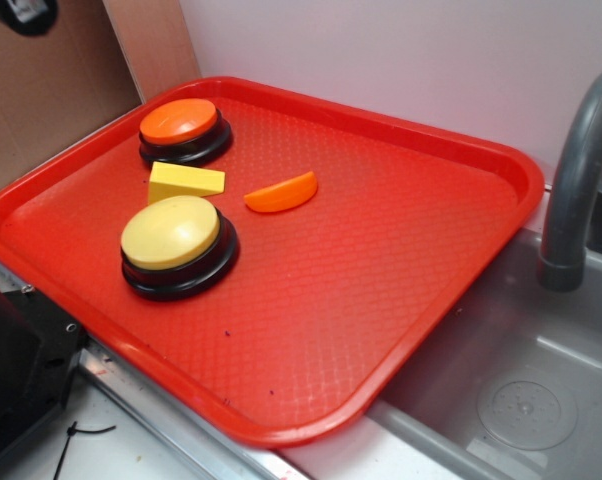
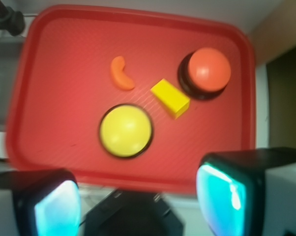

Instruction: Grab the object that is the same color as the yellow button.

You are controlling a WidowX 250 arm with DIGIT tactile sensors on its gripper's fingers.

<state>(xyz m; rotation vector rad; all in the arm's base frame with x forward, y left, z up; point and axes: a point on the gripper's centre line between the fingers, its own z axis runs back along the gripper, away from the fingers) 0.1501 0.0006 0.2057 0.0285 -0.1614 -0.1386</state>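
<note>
The object is a small yellow wedge (image 1: 185,182) lying on the red tray (image 1: 401,290), between the two buttons. In the wrist view the yellow wedge (image 2: 170,98) sits up and right of the yellow button (image 2: 125,131). The yellow button (image 1: 171,233) is a pale dome on a black base at the tray's left front. My gripper (image 2: 138,204) hangs high over the tray's near edge, open, nothing between its fingers; it is far from the wedge. The gripper barely shows in the exterior view.
An orange-topped button (image 1: 181,124) stands at the tray's back left, and an orange half-moon slice (image 1: 281,193) lies right of the wedge. A grey sink (image 1: 526,380) with a grey faucet (image 1: 576,170) is to the right. A black box (image 1: 16,370) sits at the left front.
</note>
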